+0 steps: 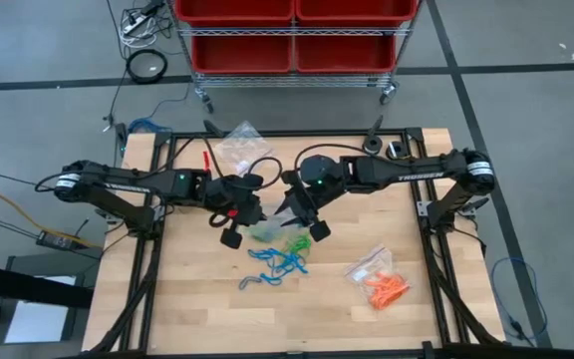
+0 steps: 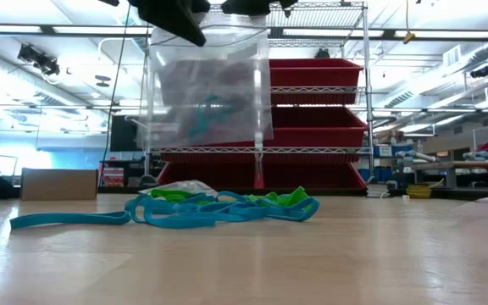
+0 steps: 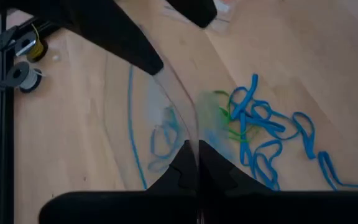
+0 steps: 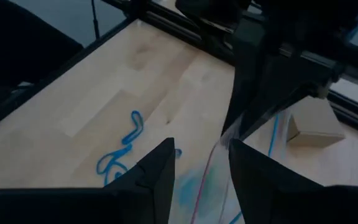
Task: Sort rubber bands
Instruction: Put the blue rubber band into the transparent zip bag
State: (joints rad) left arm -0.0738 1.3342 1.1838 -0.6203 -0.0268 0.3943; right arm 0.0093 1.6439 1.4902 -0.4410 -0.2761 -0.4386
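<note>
- Clear plastic bag (image 2: pixel 206 93) hangs at frame centre, pinched by the closed left gripper (image 3: pixel 196 163);
- right gripper (image 4: pixel 201 165), fingers apart, straddles its edge;
- blue rubber bands (image 1: pixel 279 261) lie just below.

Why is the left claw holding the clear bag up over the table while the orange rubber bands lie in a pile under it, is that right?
Not quite. The left claw does hold the clear bag up, but the bands below it are blue rubber bands and green rubber bands, as the high view shows. The orange rubber bands lie far off to the right side.
</note>
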